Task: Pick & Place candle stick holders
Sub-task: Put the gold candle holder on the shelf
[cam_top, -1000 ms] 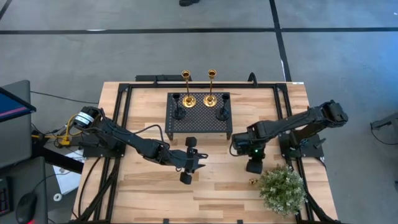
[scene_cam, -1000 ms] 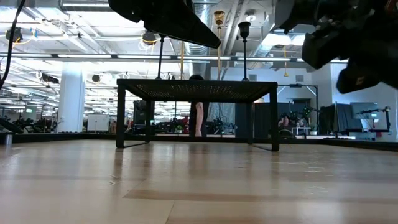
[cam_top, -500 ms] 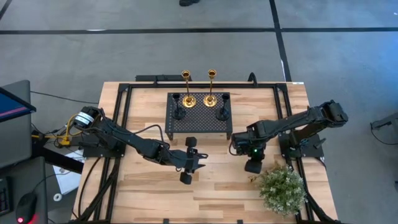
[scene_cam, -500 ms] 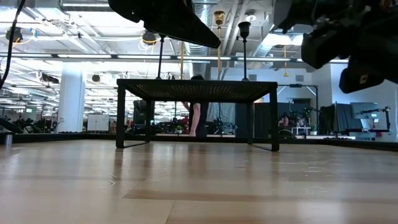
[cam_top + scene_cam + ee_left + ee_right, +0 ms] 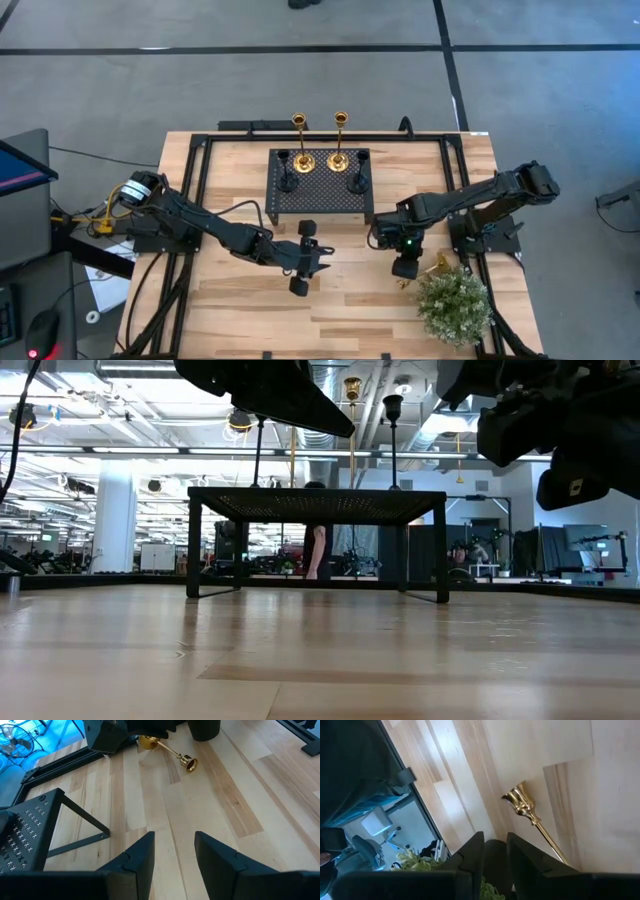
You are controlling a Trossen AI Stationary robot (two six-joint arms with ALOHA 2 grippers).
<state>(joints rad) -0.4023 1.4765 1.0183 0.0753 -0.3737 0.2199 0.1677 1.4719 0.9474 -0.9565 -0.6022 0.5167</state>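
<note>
Two tall gold candle stick holders (image 5: 298, 140) (image 5: 340, 138) and two short black ones (image 5: 286, 180) (image 5: 356, 182) stand by their round bases on the black perforated stand (image 5: 320, 195). A fifth gold holder (image 5: 170, 751) is near my right gripper (image 5: 405, 268), which is part closed just left of the green plant (image 5: 455, 305). The holder's cup and stem also show in the right wrist view (image 5: 522, 805). My left gripper (image 5: 308, 258) is open and empty above the table's middle, near of the stand; its fingers (image 5: 140, 855) point toward the right gripper. My right gripper is above the gold holder and does not hold it. In its own wrist view the fingertips are clear of the holder, and the stem (image 5: 547, 837) runs out from behind one finger. The holder lies on its side on the table.
The plant stands at the table's near right corner, close beside the right gripper. Black frame rails (image 5: 195, 200) run along the table's left, right and far edges. Bare wood (image 5: 300, 320) lies near of both grippers. A person's legs (image 5: 318, 555) show far behind the stand.
The gold holder lay on the table just near of my right gripper, by the plant. It has turned, and its gold now shows at the gripper's right side. My right gripper has shifted slightly toward the table's left and up.
</note>
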